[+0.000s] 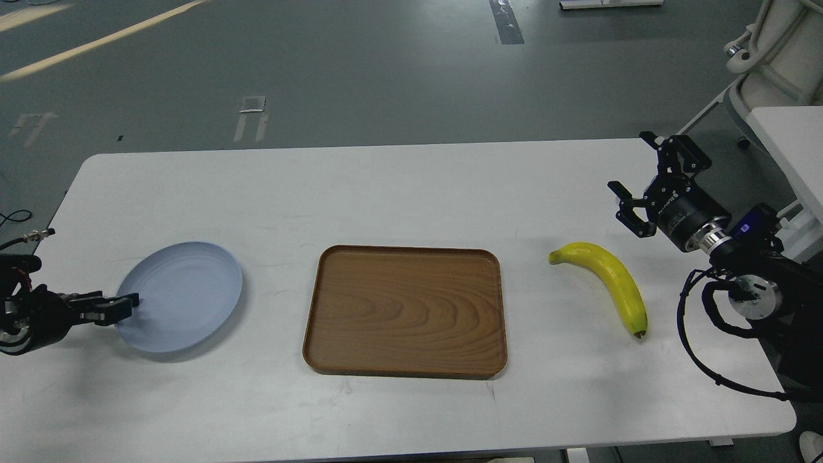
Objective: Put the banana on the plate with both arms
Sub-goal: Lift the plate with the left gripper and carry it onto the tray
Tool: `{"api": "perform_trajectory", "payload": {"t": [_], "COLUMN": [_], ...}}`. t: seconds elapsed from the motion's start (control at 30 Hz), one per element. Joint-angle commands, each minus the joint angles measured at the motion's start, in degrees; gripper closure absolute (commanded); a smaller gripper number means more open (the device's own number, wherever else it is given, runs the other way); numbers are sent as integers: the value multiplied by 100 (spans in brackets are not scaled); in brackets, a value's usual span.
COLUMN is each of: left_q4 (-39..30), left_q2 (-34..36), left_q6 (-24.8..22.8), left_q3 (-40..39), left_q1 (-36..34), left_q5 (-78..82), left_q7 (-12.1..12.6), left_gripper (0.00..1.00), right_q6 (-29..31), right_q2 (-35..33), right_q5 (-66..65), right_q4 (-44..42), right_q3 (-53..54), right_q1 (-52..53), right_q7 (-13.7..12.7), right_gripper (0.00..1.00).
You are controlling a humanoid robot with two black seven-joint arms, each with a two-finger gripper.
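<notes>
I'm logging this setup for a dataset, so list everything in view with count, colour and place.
banana: one, yellow, table right, beside the tray.
plate: one, pale blue, table left, tilted.
tray: one, brown wood-grain, table centre.
table: one, white, across the view.
white equipment: one, top right, off the table.
left gripper: one, black, at the plate's left rim.
right gripper: one, black, open, above the banana.

Robot lab, taped concrete floor (360,71), white table (411,186)
</notes>
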Motion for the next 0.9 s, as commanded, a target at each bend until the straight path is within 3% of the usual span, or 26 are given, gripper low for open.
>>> {"api": "perform_trajectory", "payload": {"t": [0.0,0.03,0.1,0.53,0.7,0.87], "left_q4": [-7,-7,-7,-139,-805,-1692], "left_q2": [-3,-3,6,32,277,305], "left_q6": [0,0,0,-44,-543,-702], "left_q3": [-9,0,0,-17,-9,0], "left_q1": [-5,-5,12,-286,-848,-1322], "left_q5": [-140,-236,-333,-544,-624,-501], "left_q7": [-1,-1,-1,-1,-1,-1], "left_gripper": [85,94,100,100,100,100], "right_q6": [0,0,0,0,0,0], "right_q2": [2,2,11,2,-15,-33], "right_q5": [-2,-3,-3,-3,-3,-3], "right_q4": [0,0,0,0,9,0], "right_q3": [-7,-7,-7,-7,-7,-7], "right_q1": [0,0,0,-27,-27,-27], "right_q7": [0,0,0,0,0,0], "right_gripper": [0,0,0,0,0,0]}}
